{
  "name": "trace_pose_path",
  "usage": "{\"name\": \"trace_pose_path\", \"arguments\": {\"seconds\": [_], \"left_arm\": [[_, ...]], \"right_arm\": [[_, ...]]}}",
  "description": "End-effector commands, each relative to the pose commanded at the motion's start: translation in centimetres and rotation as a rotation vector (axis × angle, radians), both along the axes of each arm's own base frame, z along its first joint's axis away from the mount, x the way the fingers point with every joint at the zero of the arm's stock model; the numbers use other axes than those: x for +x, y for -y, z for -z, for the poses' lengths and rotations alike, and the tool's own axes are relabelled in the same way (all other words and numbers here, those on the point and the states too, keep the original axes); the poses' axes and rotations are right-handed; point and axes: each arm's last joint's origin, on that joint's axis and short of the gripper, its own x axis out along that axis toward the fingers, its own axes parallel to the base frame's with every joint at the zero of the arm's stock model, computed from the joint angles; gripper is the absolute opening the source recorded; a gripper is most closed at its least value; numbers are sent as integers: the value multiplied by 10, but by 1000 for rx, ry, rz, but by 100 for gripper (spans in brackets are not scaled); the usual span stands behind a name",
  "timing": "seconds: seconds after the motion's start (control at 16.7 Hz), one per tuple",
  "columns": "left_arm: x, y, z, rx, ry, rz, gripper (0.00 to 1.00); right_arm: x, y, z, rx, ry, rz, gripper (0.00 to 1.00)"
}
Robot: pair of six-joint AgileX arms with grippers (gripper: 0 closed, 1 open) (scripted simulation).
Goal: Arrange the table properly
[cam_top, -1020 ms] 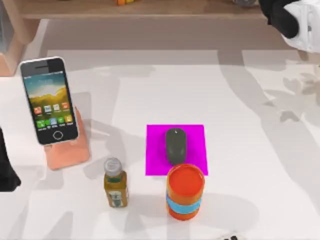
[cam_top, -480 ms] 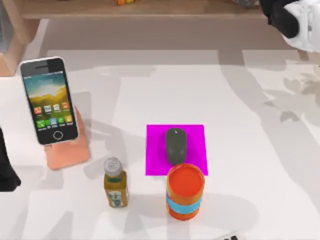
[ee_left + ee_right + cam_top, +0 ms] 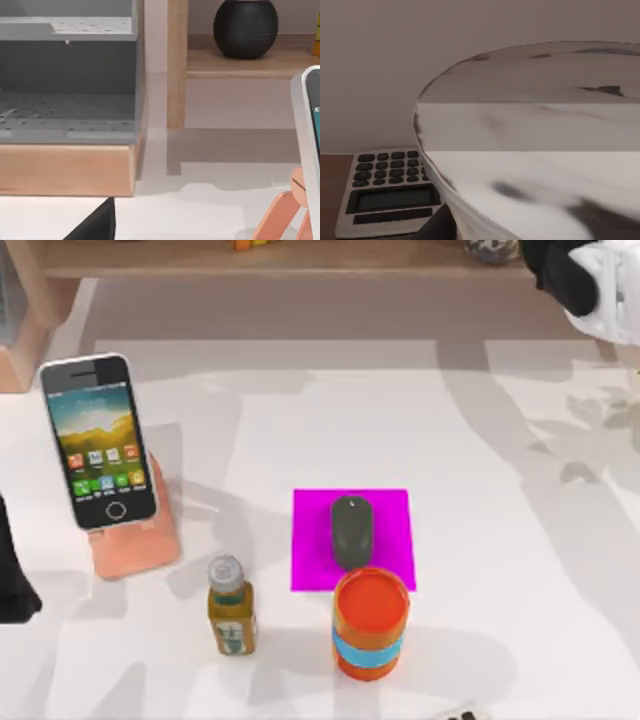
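Observation:
The white table [image 3: 520, 570] carries a phone [image 3: 98, 440] propped on an orange stand [image 3: 140, 540] at the left. A dark grey mouse [image 3: 351, 530] lies on a magenta mat [image 3: 390, 515] in the middle. An orange cup [image 3: 371, 623] with a blue band stands at the mat's near edge, overlapping it. A small tea bottle [image 3: 231, 606] stands to the cup's left. My right gripper [image 3: 575, 275] is at the far right corner by the shelf, close to a white marbled bowl [image 3: 535, 140]. My left arm [image 3: 12, 580] sits at the left edge.
A wooden shelf [image 3: 300, 258] runs along the back, holding a calculator [image 3: 390, 192] beside the bowl and a black round vase [image 3: 245, 27]. A grey perforated box on a wooden base [image 3: 67, 125] stands at the far left, near the phone stand [image 3: 285, 210].
My right arm has shifted very slightly at the far right corner. Everything on the table stays where it was.

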Motion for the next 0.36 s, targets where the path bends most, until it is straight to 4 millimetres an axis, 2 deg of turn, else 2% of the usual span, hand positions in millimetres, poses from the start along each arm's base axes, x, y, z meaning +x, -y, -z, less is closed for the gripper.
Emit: {"name": "trace_pose_path", "arguments": {"seconds": [0.36], "left_arm": [[0, 0, 0, 0, 0, 0, 100]], "right_arm": [[0, 0, 0, 0, 0, 0, 100]]}}
